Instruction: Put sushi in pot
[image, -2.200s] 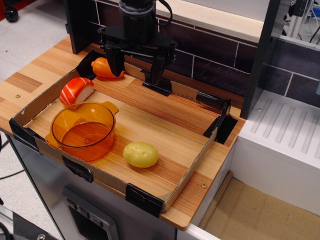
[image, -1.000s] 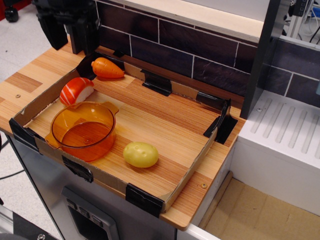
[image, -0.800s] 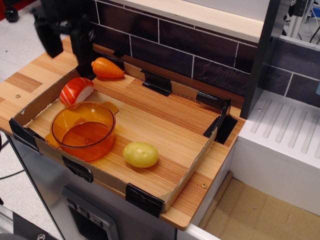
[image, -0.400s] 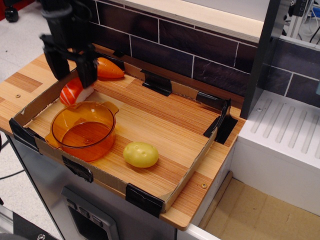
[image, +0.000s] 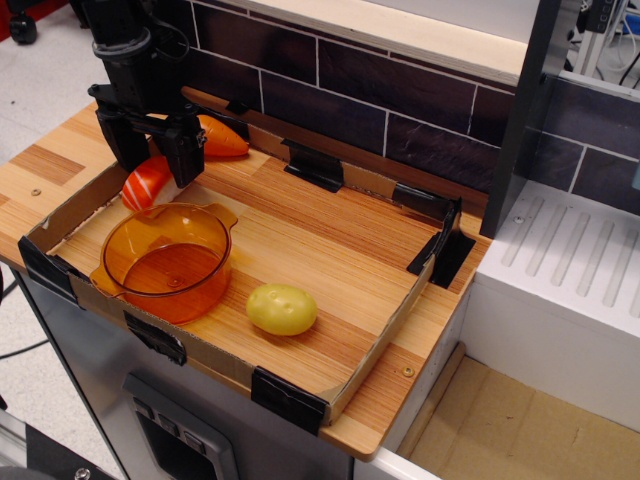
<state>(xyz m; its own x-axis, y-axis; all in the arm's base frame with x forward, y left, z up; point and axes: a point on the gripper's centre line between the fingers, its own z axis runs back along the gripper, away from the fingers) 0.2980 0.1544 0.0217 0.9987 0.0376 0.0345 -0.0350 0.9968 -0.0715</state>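
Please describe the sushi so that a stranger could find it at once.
Look in the cardboard tray, at its far left corner behind the orange pot. The sushi lies there between the end effector's fingers. Unlike the plain carrot beside it, it has white stripes.

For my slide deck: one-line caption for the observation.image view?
Open end effector straddling the sushi beside the empty orange pot, carrot and potato nearby.

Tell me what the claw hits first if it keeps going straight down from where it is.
Most likely the tray floor: the open claw points down with its fingers astride the sushi. Depth is unclear from this one view, so it may already be touching.
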